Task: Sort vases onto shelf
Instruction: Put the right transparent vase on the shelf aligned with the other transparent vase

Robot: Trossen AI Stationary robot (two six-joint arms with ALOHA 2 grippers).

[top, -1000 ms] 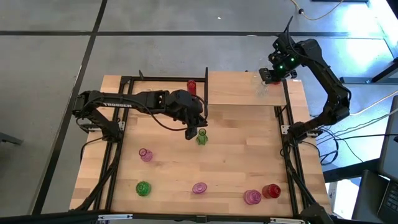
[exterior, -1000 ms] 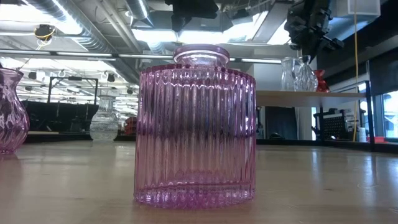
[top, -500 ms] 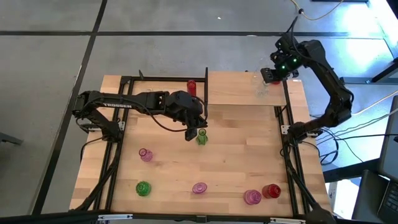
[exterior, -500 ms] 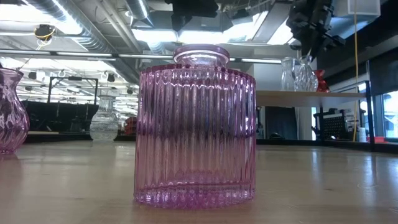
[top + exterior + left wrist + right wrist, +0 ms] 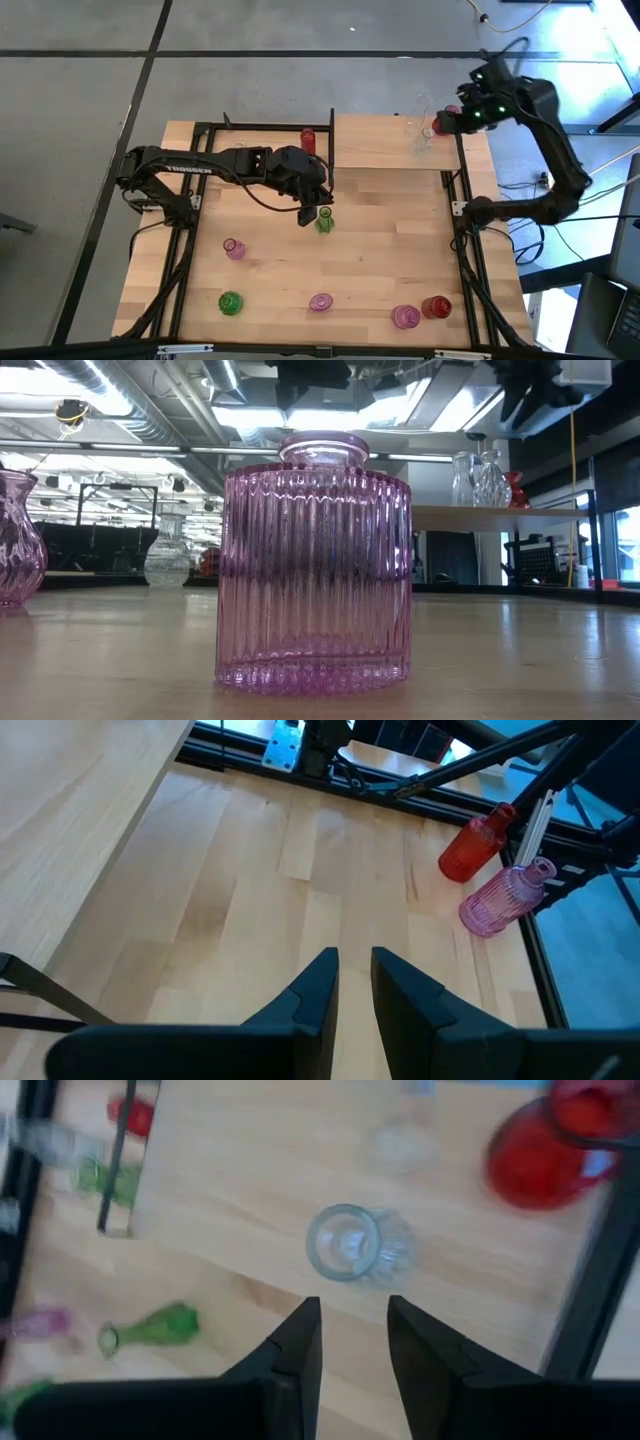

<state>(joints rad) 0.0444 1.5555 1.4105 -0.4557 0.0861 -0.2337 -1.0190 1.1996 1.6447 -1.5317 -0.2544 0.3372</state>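
Jaws of the left gripper (image 5: 355, 956) stand a little apart with nothing between them, above the middle of the tabletop (image 5: 390, 250), just beside a green vase (image 5: 325, 220). On the front part of the table stand a small pink vase (image 5: 234, 248), a round green vase (image 5: 231, 302), a pink ribbed vase (image 5: 313, 560), and at the right a pink bottle vase (image 5: 503, 898) touching a red bottle vase (image 5: 474, 845). The shelf (image 5: 385, 140) is a pale wood board at the back right. On it stands a clear vase (image 5: 350, 1245), upright. The right gripper (image 5: 352, 1308) hangs over the shelf, released and holding nothing. Behind the table, the room shows ceiling ducts (image 5: 130, 405) and lights.
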